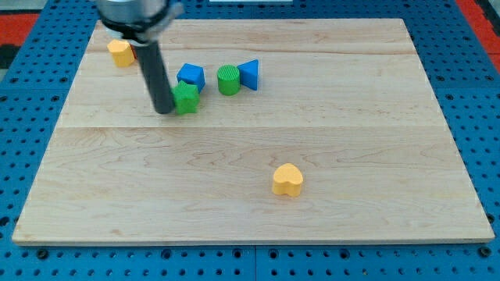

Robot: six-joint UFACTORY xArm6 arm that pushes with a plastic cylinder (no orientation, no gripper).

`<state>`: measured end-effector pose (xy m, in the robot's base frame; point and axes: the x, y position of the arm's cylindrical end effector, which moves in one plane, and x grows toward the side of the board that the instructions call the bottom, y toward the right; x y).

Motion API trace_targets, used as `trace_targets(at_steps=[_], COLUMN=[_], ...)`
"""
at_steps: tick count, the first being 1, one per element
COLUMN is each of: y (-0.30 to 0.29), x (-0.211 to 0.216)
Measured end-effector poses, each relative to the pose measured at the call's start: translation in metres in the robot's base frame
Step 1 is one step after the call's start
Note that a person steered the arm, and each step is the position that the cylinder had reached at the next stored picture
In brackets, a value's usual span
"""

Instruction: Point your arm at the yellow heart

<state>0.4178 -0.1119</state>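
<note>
The yellow heart (287,179) lies on the wooden board (250,211) toward the view's lower right of centre. My tip (165,110) is far from it, up and to the view's left, touching or almost touching the left side of a green star-like block (186,97). The dark rod rises from the tip to the view's top left.
A blue block (191,76) sits just above the green star. A green cylinder (228,80) and a blue triangle (249,73) stand side by side to their right. A yellow block (120,52) lies near the board's top left, just left of the rod. Blue pegboard surrounds the board.
</note>
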Motion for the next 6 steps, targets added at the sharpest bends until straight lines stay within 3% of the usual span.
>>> trace_targets(at_steps=[3,5,6], y=[0.176,0.182,0.139], x=[0.048,0.139,0.142])
